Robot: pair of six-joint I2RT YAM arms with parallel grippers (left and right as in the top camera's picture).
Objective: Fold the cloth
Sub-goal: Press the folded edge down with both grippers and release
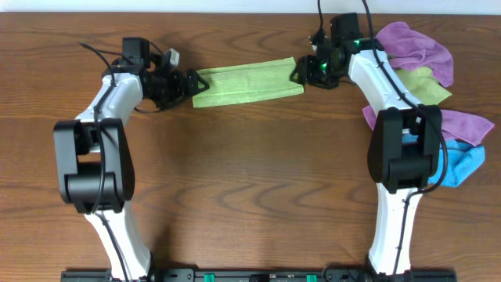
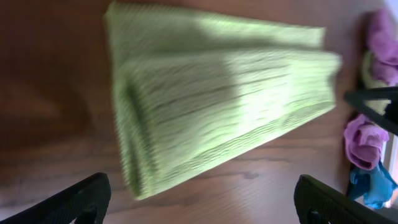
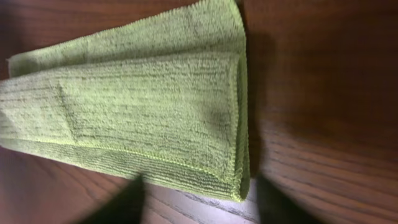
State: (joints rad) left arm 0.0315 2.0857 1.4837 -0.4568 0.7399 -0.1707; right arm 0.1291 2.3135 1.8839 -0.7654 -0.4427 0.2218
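The lime-green cloth (image 1: 246, 81) lies on the table as a long folded strip between my two grippers. My left gripper (image 1: 189, 83) is at the strip's left end. In the left wrist view the cloth (image 2: 217, 106) lies flat ahead, and my left gripper (image 2: 202, 208) is open wide, its fingers (image 2: 81, 199) clear of the fabric. My right gripper (image 1: 300, 72) is at the strip's right end. In the right wrist view the cloth (image 3: 149, 106) shows a doubled edge, and my right gripper (image 3: 202, 205) is closing over it, with the cloth's end between the blurred fingers (image 3: 124, 202).
A heap of other cloths sits at the right edge of the table: purple (image 1: 415, 47), olive-green (image 1: 427, 84), a second purple (image 1: 468, 125) and blue (image 1: 462, 164). The right arm reaches past this heap.
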